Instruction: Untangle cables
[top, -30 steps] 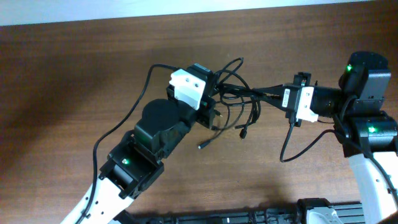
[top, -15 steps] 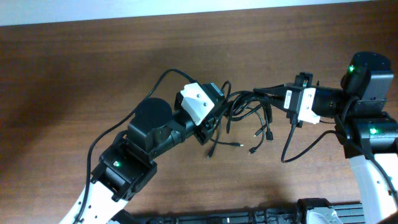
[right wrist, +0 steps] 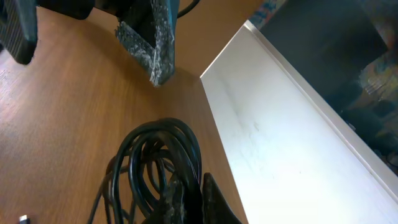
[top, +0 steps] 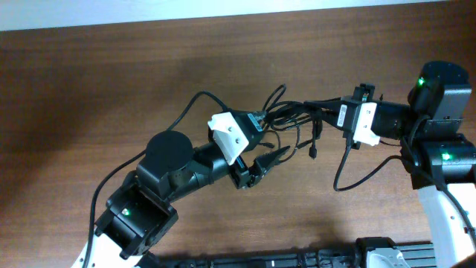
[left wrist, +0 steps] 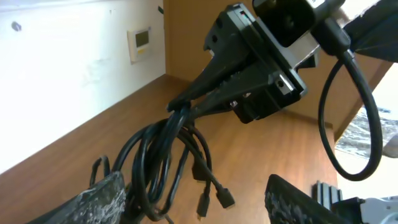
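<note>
the left gripper (top: pixel 269 162) has its jaws spread wide and holds nothing. in its wrist view the two jaws sit at the bottom corners and the cables (top: pixel 286 119) hang in the gap between them. the loops are close to the left-hand jaw, but i cannot tell whether they touch it. the right gripper (top: pixel 321 113) has its jaws closed tight on the cables, pinching several strands together at one spot. from that pinch the bundle droops in long loops over the surface (top: pixel 111 74), just beside the left gripper, and a few plugs (left wrist: pixel 225 199) dangle at the strand ends. the bottoms of the loops run out of the left wrist view, so it is not clear whether they rest on the surface. in the right wrist view the jaw tips are buried in the bundle and cut off by the lower edge. how the strands cross inside the bundle is hard to make out; from overhead they merge into one dark tangle.
</note>
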